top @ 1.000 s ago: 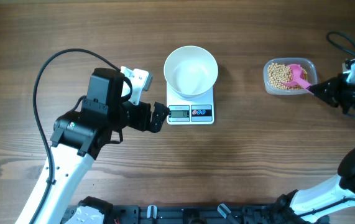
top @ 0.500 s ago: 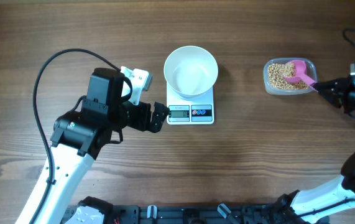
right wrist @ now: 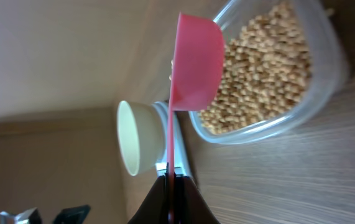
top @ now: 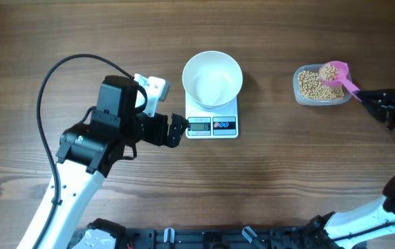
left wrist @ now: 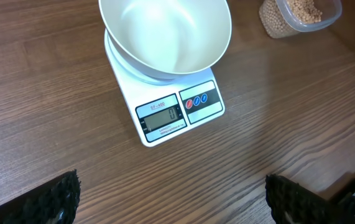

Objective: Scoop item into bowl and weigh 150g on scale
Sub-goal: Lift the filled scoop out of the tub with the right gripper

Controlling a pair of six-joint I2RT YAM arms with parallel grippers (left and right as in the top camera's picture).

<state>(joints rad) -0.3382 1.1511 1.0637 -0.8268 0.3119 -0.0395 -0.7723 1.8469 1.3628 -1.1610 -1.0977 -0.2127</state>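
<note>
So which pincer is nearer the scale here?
Left. The left pincer sits open just left of the scale; the right pincer is far to its right, beyond the tub, shut on the pink scoop.

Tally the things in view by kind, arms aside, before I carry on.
white bowl: 1
scale: 1
clear tub: 1
pink scoop: 1
Total: 4
</note>
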